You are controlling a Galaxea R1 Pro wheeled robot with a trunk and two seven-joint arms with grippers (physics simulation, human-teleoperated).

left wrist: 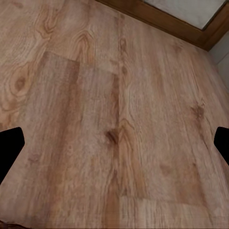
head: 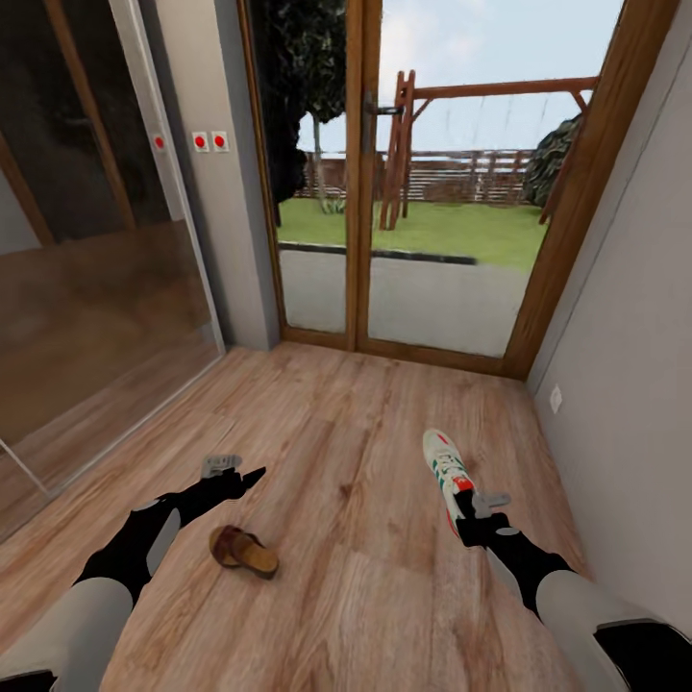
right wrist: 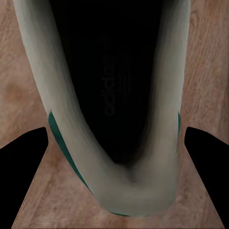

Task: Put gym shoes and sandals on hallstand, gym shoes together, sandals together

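Observation:
One white gym shoe (head: 445,468) with green stripes is held at the right, toe pointing away. My right gripper (head: 473,506) grips its heel end. In the right wrist view the gym shoe's dark opening (right wrist: 107,95) sits between the fingers (right wrist: 24,167), with floor showing on both sides; the right gripper (right wrist: 114,138) is closed on the shoe. A dark brown sandal (head: 243,551) lies at the lower left. My left gripper (head: 240,478) hangs just beyond it, open over bare planks (left wrist: 119,138). The hallstand is out of view.
A glazed wooden door (head: 423,192) closes the corridor's far end. A mirrored sliding panel (head: 96,269) lines the left side and a grey wall (head: 625,336) with a socket (head: 556,399) lines the right. Open planks lie between the shoe and the sandal.

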